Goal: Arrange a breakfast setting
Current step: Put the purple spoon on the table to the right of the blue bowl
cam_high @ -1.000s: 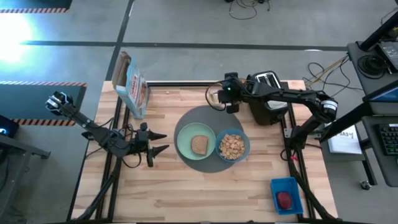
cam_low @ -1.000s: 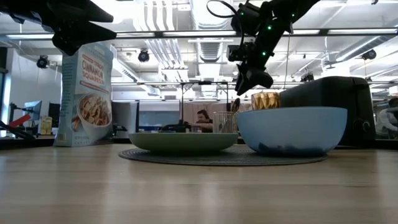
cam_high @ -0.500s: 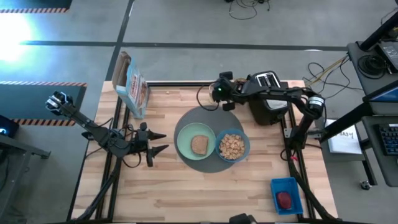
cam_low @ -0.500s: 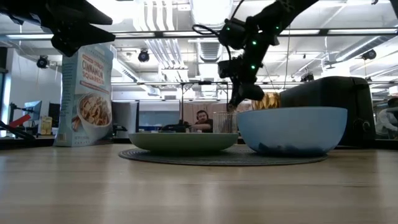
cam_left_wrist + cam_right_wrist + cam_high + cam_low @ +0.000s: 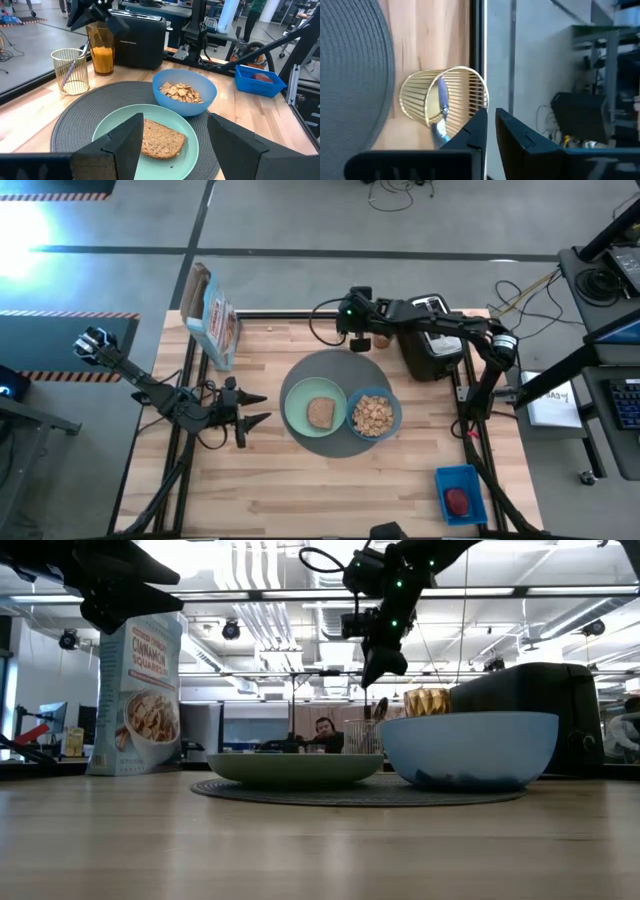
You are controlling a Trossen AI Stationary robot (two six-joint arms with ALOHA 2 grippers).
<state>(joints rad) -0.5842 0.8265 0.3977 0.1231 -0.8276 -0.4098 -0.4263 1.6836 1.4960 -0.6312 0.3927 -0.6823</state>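
A round dark-grey mat [image 5: 300, 375] lies mid-table. On it stand a pale green plate [image 5: 298, 412] bearing a brown toast slice [image 5: 320, 413] and a blue bowl [image 5: 374, 415] of cereal squares [image 5: 181, 92]. The amber glass [image 5: 102, 52] stands upright off the mat's far edge, beside a gold wire cup [image 5: 445, 102] with a spoon [image 5: 441, 102] in it. My right gripper [image 5: 377, 668] hangs shut above the wire cup, touching nothing. My left gripper [image 5: 250, 408] waits open, level, left of the plate. A small red food piece [image 5: 456, 500] lies in a blue basket [image 5: 445, 478] at the near right.
A black toaster [image 5: 430, 340] stands at the far right behind the glass. A cereal box [image 5: 212, 320] stands upright at the far left corner. Bare wood lies along the near edge and between my left gripper and the box.
My right gripper has drawn away from the amber glass toward the table's left and far edge, dipped near the wire cup, then risen above it. The glass has stayed upright where it stood.
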